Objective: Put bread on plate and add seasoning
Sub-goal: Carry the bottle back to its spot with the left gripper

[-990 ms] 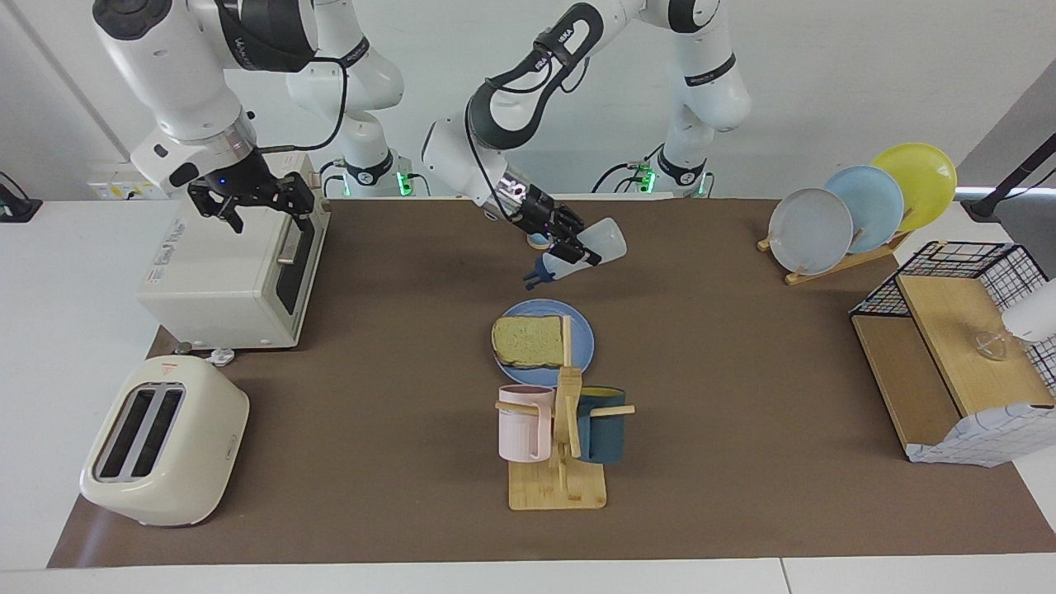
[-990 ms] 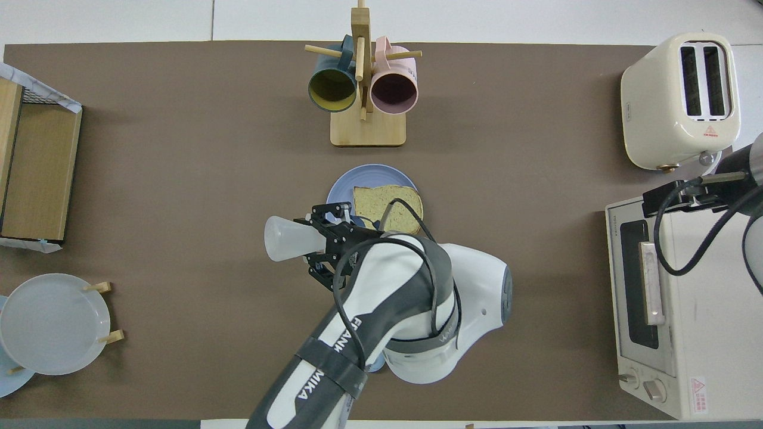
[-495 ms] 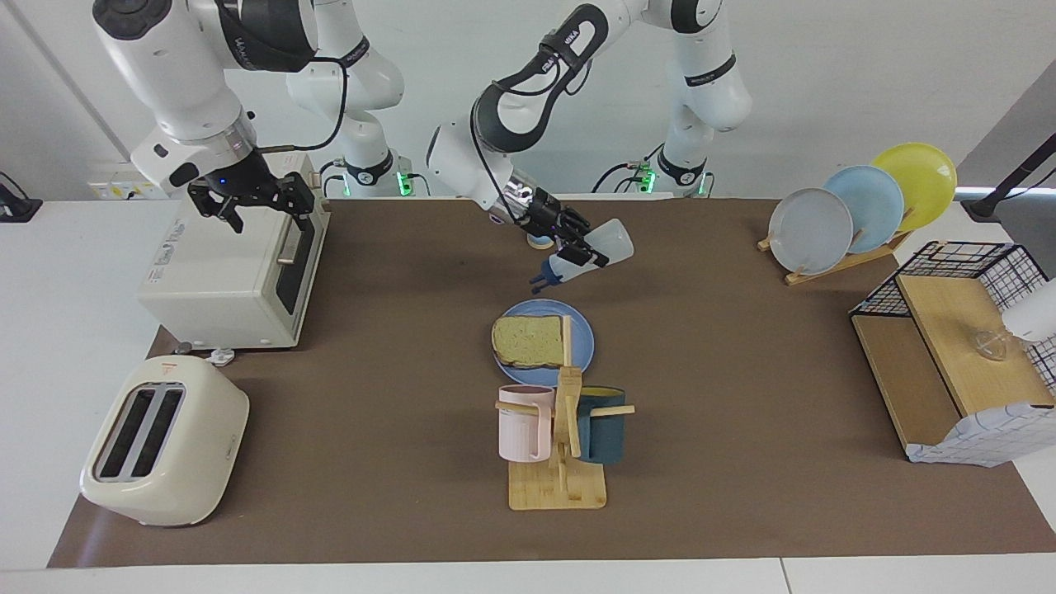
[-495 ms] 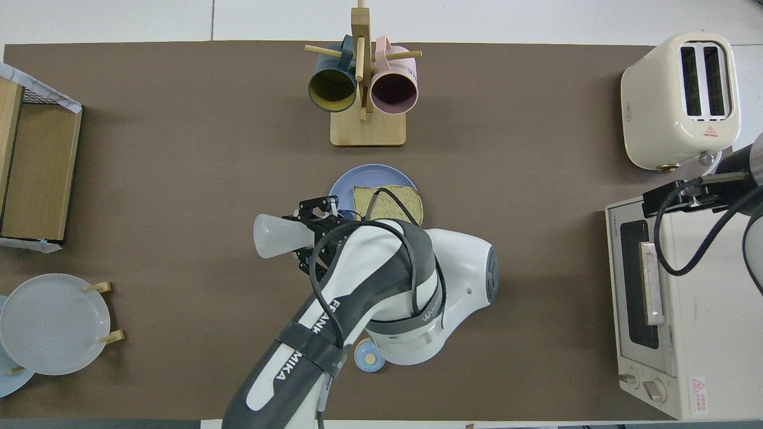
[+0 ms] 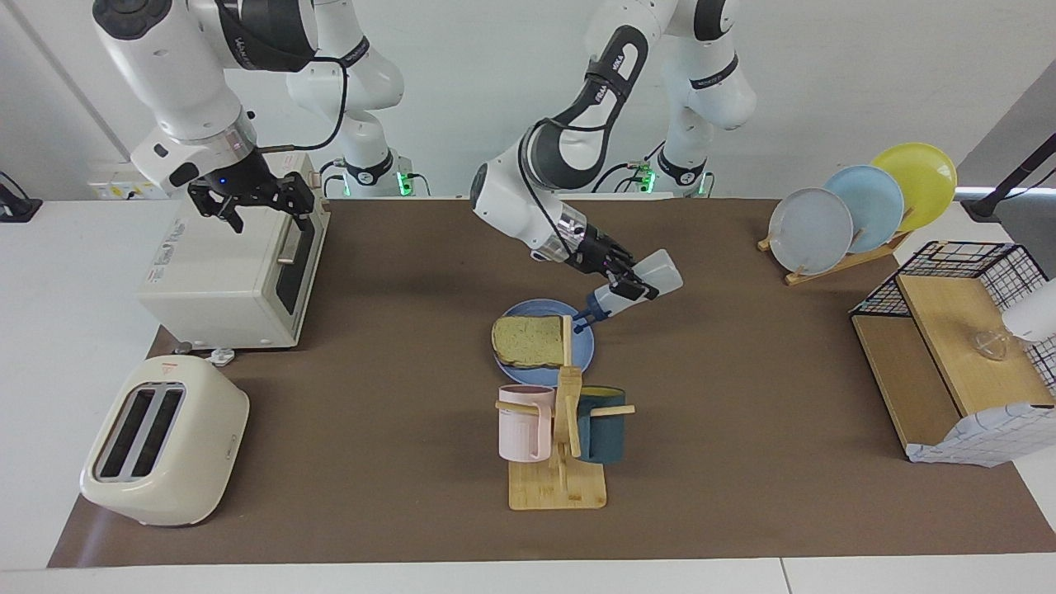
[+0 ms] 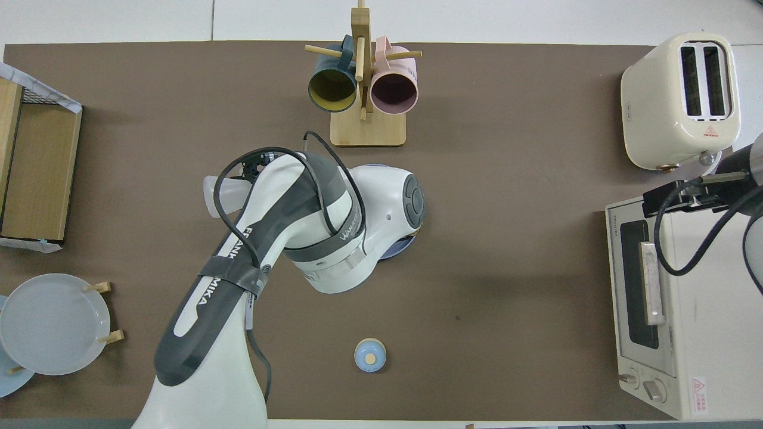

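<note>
Beside the plate (image 5: 583,351), a mug rack (image 5: 561,450) with two mugs.

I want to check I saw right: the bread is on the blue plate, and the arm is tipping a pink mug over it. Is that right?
Not the mug. The facing view shows the left end effector tipping the seasoning bottle cap-down over the blue plate. The bread does lie on that plate.

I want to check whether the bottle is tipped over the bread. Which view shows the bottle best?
The facing view: the bottle shows whole in the left claw, cap tilted down at the plate's edge. Overhead, the arm hides all but its base.
</note>
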Robot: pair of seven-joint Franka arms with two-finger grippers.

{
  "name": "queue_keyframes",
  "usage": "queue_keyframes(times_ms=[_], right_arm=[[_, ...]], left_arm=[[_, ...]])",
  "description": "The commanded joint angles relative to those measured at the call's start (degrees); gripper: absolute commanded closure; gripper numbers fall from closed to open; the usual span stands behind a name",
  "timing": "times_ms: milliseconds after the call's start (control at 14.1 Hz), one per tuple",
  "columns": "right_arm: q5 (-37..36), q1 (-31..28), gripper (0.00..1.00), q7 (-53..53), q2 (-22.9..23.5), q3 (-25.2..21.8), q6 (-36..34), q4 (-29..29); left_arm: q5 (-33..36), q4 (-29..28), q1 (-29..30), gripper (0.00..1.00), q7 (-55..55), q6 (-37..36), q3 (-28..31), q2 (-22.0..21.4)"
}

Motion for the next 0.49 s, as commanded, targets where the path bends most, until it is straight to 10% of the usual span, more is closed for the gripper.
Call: queue_keyframes(times_ms=[0, 424], right_arm=[[-0.19, 0.03, 0.0, -0.93, -0.17, -0.12, -1.21, 0.49], [-0.19, 0.03, 0.0, -0.93, -0.17, -0.12, -1.21, 0.49]], left_arm=[[0.23, -0.37, 3.9, 1.0, -2.23, 3.74, -0.36, -2.73], [-8.46, -0.46, 11.47, 1.0, -1.96, 8.5, -0.36, -12.31]])
